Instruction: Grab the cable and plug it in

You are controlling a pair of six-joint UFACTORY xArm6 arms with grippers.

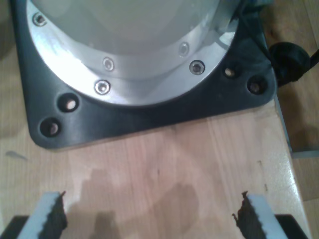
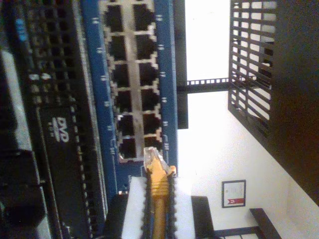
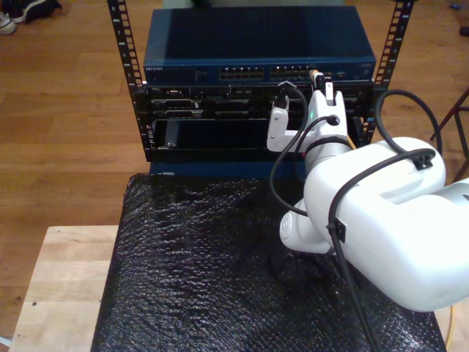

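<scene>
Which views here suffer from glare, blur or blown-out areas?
Second wrist view: the background past the blue switch is blown out white, while the cable in my second claw stays fairly sharp. First wrist view: soft overall, with glare on the metal ring. Exterior view: evenly lit, with sheen on the black mat.

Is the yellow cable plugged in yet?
Not yet. The cable's clear plug, held in my second gripper, sits just outside the blue switch's ports.

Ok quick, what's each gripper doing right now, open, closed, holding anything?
My first gripper: open, nothing between its jaws, above the wooden table.
My second gripper: closed on the cable, its plug at the switch ports.
</scene>
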